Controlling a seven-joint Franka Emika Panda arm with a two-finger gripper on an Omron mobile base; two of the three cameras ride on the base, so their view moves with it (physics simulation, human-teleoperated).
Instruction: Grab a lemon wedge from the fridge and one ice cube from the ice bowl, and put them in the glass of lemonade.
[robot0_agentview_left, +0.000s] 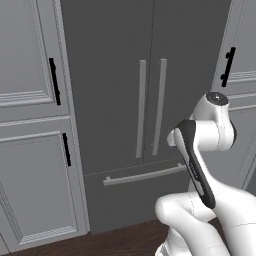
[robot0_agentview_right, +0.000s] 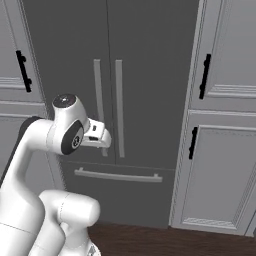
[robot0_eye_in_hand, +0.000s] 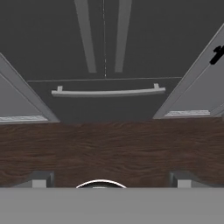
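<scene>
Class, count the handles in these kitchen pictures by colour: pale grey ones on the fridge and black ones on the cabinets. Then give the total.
Pale grey handles on the fridge: 3 (upright door bars, drawer bar)
Black cabinet handles: 4 (left pair, right pair)
Total: 7

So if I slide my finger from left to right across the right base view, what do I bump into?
Black cabinet handle → robot arm → fridge left door handle → right door handle → black handles of the right-side cabinets.
</scene>
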